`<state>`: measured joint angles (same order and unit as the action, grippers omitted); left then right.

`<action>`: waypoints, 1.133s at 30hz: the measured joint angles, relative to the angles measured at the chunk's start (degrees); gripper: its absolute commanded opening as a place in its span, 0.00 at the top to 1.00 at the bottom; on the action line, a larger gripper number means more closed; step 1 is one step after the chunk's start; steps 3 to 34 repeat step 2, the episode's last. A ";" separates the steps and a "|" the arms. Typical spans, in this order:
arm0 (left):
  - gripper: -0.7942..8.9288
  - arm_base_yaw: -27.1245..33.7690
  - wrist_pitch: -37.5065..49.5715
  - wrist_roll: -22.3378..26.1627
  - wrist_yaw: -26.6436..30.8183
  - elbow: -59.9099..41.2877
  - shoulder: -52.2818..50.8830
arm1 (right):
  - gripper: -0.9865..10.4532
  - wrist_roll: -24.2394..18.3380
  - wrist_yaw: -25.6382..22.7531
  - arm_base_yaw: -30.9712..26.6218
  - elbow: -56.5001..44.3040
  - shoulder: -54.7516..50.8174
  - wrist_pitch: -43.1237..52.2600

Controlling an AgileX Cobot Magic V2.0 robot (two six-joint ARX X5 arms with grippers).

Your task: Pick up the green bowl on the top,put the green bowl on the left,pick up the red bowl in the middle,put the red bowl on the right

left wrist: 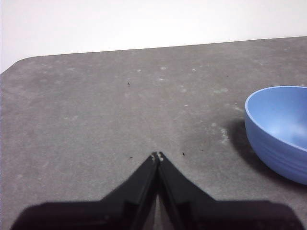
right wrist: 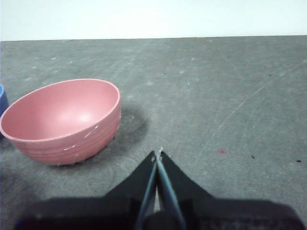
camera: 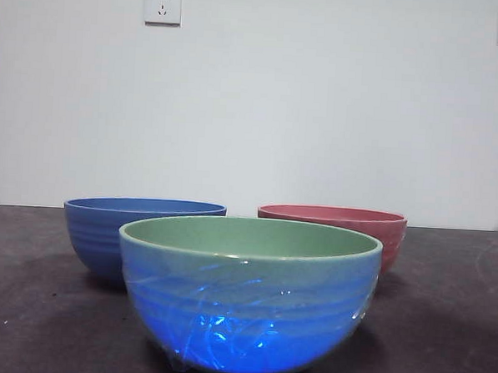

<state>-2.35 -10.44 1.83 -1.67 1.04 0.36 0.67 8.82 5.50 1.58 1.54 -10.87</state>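
Dark speckled table [camera: 25, 308], white wall with two sockets [camera: 162, 6]. Green bowl [camera: 247, 299] nearest, centre; red bowl [camera: 339, 225] far right, blue bowl [camera: 130, 230] far left. Left gripper [left wrist: 157, 155] and right gripper [right wrist: 158, 153] both closed, empty.

Tapered matte black fingers [left wrist: 144, 184]

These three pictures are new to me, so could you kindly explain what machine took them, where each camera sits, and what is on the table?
It is a robot with two arms at a table. One picture comes from a low camera looking level across the table; it shows three separate bowls: the green bowl nearest, a blue bowl and the red bowl behind it. The other two come from cameras on the wrists. The left hand is shut and empty, with the blue bowl beside it. The right hand is shut and empty too, near the red bowl. Nothing is held.
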 measured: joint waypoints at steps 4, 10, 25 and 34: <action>0.92 0.00 0.00 0.00 0.00 0.00 0.00 | 0.91 -0.02 0.02 0.00 0.00 0.00 0.00; 0.92 0.00 0.00 0.00 0.00 0.00 0.00 | 0.91 -0.02 0.02 0.00 0.00 0.00 0.00; 0.92 0.00 0.00 0.00 0.00 0.00 0.00 | 0.91 -0.02 0.02 0.00 0.00 0.00 0.00; 0.92 0.00 0.00 0.00 0.00 0.00 0.00 | 0.91 -0.02 0.02 0.00 0.00 0.00 0.00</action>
